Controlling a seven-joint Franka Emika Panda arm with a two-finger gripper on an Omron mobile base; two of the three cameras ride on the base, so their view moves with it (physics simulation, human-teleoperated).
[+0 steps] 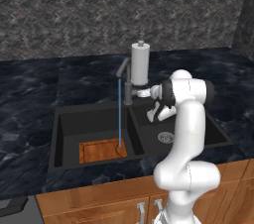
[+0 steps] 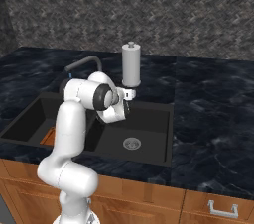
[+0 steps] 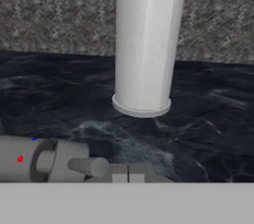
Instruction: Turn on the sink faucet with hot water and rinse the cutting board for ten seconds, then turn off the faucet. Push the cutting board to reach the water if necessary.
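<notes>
The sink faucet (image 1: 128, 90) is a dark grey post at the back of the black sink (image 1: 64, 134), its spout reaching left. A thin blue stream of water (image 1: 119, 111) falls from the spout onto the right end of the reddish-brown cutting board (image 1: 100, 150), which lies flat in the left basin. My gripper (image 1: 141, 92) is shut beside the faucet's right side, holding nothing. In the hand view the fingertips (image 3: 120, 174) sit pressed together just right of the faucet's side lever (image 3: 74, 164). From the right, the cutting board (image 2: 48, 137) shows as a sliver behind my arm.
A tall light grey pump dispenser (image 1: 140, 62) stands on the dark marble counter right behind the faucet and close above my hand. The right basin holds a round silver drain (image 1: 165, 137). Wooden cabinet fronts (image 1: 99, 198) run below the counter edge.
</notes>
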